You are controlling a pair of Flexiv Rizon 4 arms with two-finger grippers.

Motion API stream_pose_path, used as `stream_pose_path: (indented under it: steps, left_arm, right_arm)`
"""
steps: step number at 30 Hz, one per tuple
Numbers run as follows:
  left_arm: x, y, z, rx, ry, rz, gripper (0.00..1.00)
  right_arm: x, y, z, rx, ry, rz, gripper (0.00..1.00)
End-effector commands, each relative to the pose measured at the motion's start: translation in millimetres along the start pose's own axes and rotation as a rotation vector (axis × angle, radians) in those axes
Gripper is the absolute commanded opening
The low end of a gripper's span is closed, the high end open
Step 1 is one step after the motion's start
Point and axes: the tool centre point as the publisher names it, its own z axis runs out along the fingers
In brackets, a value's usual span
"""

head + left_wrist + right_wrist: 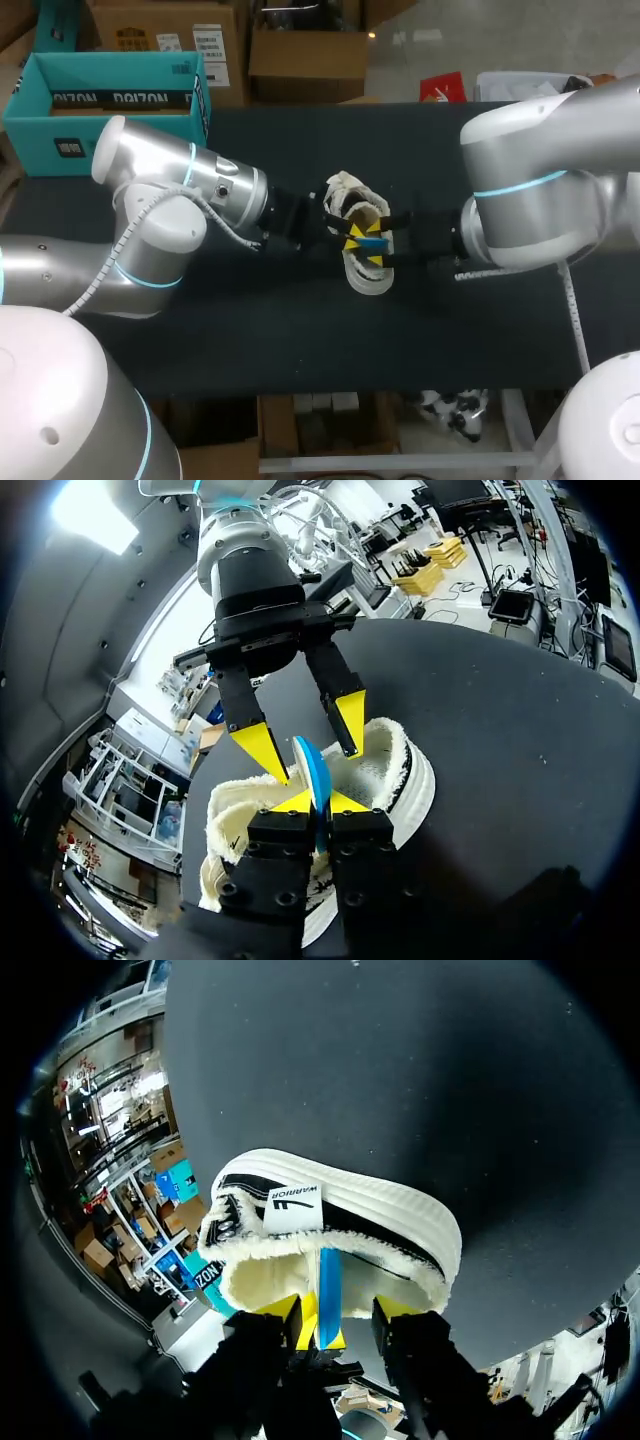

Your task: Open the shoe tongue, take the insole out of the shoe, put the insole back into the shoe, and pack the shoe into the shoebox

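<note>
Left hand (pixel 318 805) pinches the thin blue insole (pixel 316 770), which stands upright in the white fleece-lined shoe (pixel 400 770) at the middle of the black table (pixel 250 330). Right hand (pixel 311 748) hangs spread around the insole. The teal cardboard shoebox (pixel 60 130) sits at the far left corner.
</note>
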Motion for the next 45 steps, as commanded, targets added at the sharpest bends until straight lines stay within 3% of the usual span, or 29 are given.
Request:
stream_pose_path:
  steps: [1, 6, 10, 14, 15, 16, 20, 21, 23, 24, 35, 45]
  left_arm:
    - [-1.1, 0.9, 6.0, -0.003, 0.0, 0.001, 0.0]
    - [-0.6, -0.3, 7.2, 0.001, -0.001, 0.004, 0.0]
    - [1.2, -1.1, 6.5, 0.001, -0.001, 0.005, 0.0]
    - [3.0, -1.8, 4.4, 0.0, -0.001, 0.005, 0.0]
    - [3.3, -1.9, 3.9, 0.0, -0.002, 0.005, 0.0]
    - [3.5, -2.0, 3.4, 0.0, -0.003, 0.005, 0.0]
    - [4.3, -4.0, -1.0, -0.005, -0.007, 0.002, 0.0]
    - [4.4, -4.8, -2.9, -0.006, -0.006, -0.002, 0.2]
    - [4.4, -6.7, -8.2, 0.006, -0.008, -0.018, 0.84]
    - [4.5, -7.8, -11.1, 0.01, -0.009, -0.02, 1.0]
    - [-0.9, -23.7, -44.6, 0.06, 0.006, -0.095, 1.0]
    - [-9.6, -33.3, -70.3, 0.099, 0.058, -0.22, 1.0]
  right_arm:
    - [-4.5, -10.6, -12.0, -0.026, 0.012, -0.004, 0.41]
    - [0.0, -8.8, -3.4, -0.017, -0.006, -0.005, 0.21]
    - [4.3, -5.1, 3.2, -0.006, -0.02, -0.001, 0.15]
    - [6.5, -3.9, 4.3, -0.009, -0.025, 0.003, 0.17]
    - [6.9, -3.3, 4.6, -0.01, -0.026, 0.004, 0.13]
    - [7.0, -3.0, 4.6, -0.01, -0.027, 0.005, 0.02]
    - [6.1, -2.5, 2.8, -0.024, -0.031, 0.011, 0.0]
    - [5.4, -2.7, 2.1, -0.026, -0.032, 0.01, 0.0]
    - [3.8, -2.8, 1.1, -0.034, -0.037, 0.01, 0.0]
    - [2.6, -2.5, 0.9, -0.037, -0.037, 0.01, 0.0]
    - [-12.9, 10.1, 11.8, -0.049, -0.093, 0.033, 0.0]
    - [-26.4, 17.9, 28.8, -0.03, -0.153, 0.053, 0.0]
